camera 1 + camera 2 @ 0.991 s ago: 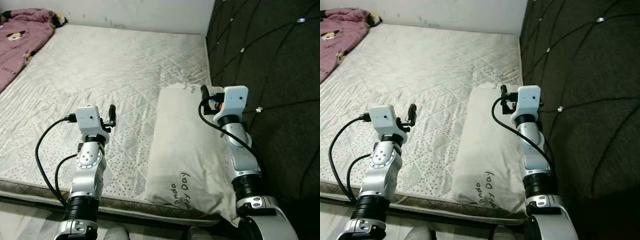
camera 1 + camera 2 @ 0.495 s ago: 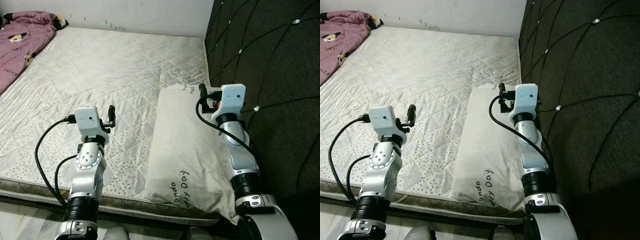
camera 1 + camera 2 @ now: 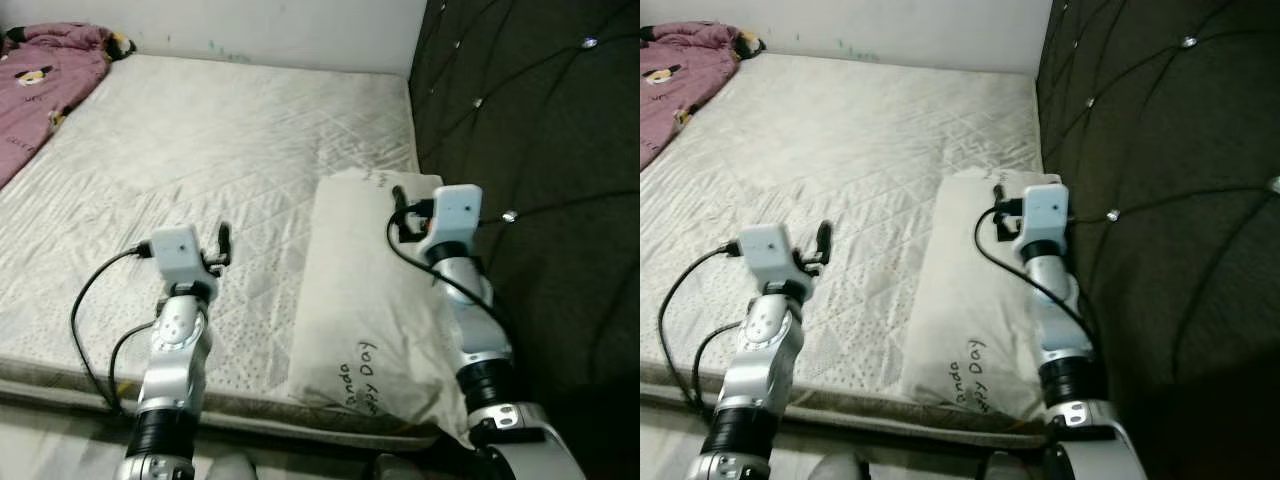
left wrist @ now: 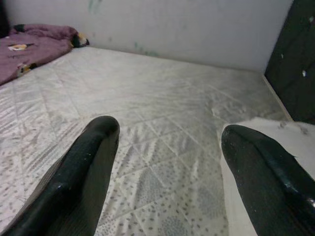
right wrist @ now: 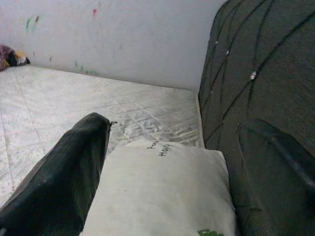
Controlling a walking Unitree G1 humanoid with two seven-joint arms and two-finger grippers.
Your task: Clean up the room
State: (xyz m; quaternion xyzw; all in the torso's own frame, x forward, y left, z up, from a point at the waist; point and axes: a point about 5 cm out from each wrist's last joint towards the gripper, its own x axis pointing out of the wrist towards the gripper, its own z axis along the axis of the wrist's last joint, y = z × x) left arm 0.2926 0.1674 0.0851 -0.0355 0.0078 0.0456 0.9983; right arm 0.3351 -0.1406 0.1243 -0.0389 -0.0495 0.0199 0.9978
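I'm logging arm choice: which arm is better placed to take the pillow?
Probably the right. The right gripper is open above the pillow by the headboard, while the left gripper is open over bare mattress.

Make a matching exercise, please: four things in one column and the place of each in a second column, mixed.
Things:
1. pillow
2. purple blanket
3. left tool
4. headboard

Places:
a. above the bare mattress
b. far left corner of the bed
c. along the bed's right side
d. on the mattress beside the headboard

Pairs: 1-d, 2-b, 3-a, 4-c
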